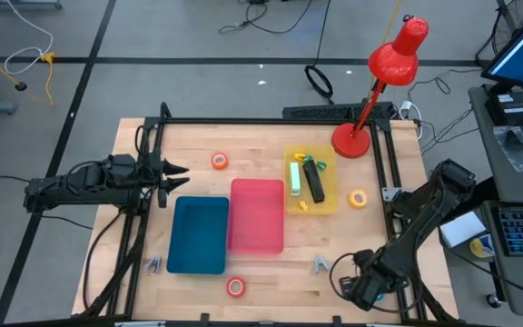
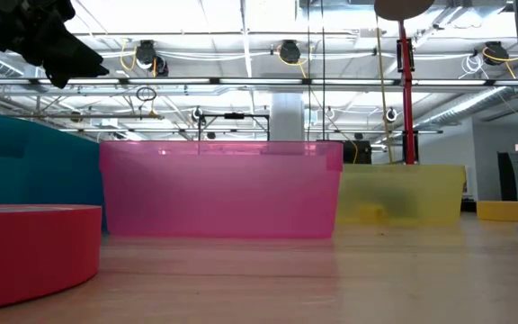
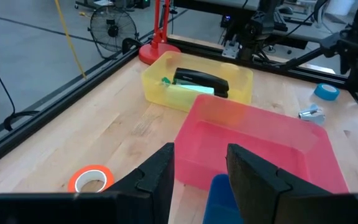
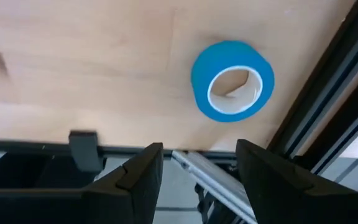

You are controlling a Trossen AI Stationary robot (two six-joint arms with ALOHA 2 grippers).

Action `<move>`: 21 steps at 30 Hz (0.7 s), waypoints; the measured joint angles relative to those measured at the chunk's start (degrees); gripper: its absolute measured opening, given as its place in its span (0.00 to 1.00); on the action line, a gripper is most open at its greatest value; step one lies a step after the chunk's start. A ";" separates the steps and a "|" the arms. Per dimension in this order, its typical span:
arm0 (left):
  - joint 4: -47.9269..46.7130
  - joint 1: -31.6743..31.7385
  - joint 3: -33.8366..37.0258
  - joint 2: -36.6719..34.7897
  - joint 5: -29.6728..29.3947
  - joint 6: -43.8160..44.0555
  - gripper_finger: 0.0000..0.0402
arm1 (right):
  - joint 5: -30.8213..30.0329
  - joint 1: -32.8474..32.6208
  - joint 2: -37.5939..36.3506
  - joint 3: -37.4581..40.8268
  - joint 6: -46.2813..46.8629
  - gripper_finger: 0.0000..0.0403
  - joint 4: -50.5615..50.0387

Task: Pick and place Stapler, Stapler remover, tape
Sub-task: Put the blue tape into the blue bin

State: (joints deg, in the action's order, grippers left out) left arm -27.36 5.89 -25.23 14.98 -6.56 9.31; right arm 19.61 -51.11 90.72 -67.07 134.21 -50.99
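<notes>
**Q:** Which step are you at, and what does your next move call for?

**A:** By my reading you are at the approach to a tape pickup. Your right gripper (image 4: 191, 180) hangs at about 5 o'clock of the table (image 1: 134, 154) in the high view, fingers apart and empty, with the blue tape roll (image 4: 232, 81) just ahead of them near the table frame (image 4: 328, 106). Next you likely need to bring the fingers over the roll, straddle its wall, and close; the frame rail beside it leaves little room on that side.

**Q:** And your other arm?

**A:** Your left gripper (image 3: 201, 177) waits at about 9 o'clock, above the blue bin (image 1: 198, 234), fingers partly apart, holding nothing.

**Q:** How do the task's things look?

**A:** The blue roll lies flat, a ring with a pale core. An orange roll (image 1: 219, 161) lies at 12 o'clock of the bins, a yellow roll (image 1: 359, 199) at 3 o'clock beside the yellow tray (image 1: 327, 205), a red-orange roll (image 1: 235, 287) at 6 o'clock. The stapler (image 1: 313, 180) already lies in the yellow tray; the pink bin (image 1: 257, 216) appears empty.
</notes>
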 joint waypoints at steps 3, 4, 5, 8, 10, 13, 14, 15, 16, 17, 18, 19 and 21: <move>0.02 0.00 0.00 -0.02 0.02 0.24 0.36 | -0.04 0.00 1.17 0.19 -0.25 0.48 0.15; 0.05 0.02 0.00 -0.02 0.01 0.24 0.36 | -0.03 0.00 1.47 0.62 -0.26 0.48 0.76; 0.04 0.00 0.00 -0.02 0.02 0.25 0.36 | 0.02 0.00 1.69 1.36 -0.26 0.48 1.85; 0.05 0.02 0.00 -0.02 0.02 0.45 0.36 | 0.18 0.00 2.05 5.22 -0.14 0.48 8.42; 0.05 0.02 0.00 -0.02 0.00 0.77 0.36 | 0.26 0.00 2.01 8.69 0.14 0.48 13.19; 0.02 0.01 0.00 -0.02 0.02 1.35 0.36 | 2.71 0.04 2.05 13.69 0.75 0.48 18.30; 0.02 0.01 0.00 -0.02 0.02 1.46 0.36 | 3.48 0.07 2.01 15.20 0.98 0.48 19.89; 0.00 0.00 0.00 0.00 0.02 1.68 0.36 | 4.15 0.07 2.01 16.46 1.06 0.48 21.62; 0.02 0.02 0.00 0.00 0.02 1.82 0.36 | 4.52 0.05 2.01 17.73 1.16 0.48 23.33; 0.03 0.01 0.00 -0.02 0.02 2.06 0.36 | 4.66 0.04 1.99 18.76 1.23 0.48 24.89; 0.02 0.02 0.00 0.00 0.01 2.40 0.36 | 4.70 0.07 1.94 19.69 1.23 0.48 26.66; 0.00 0.00 0.00 -0.01 0.02 2.72 0.36 | 4.81 0.14 1.89 20.56 1.21 0.48 28.38; 0.02 0.00 0.00 -0.01 0.02 3.04 0.36 | 5.09 0.47 1.79 21.81 1.41 0.47 30.97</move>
State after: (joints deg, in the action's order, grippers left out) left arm -27.33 5.89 -25.23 14.97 -6.55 12.35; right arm 24.70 -50.65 92.51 -45.26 135.62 -20.01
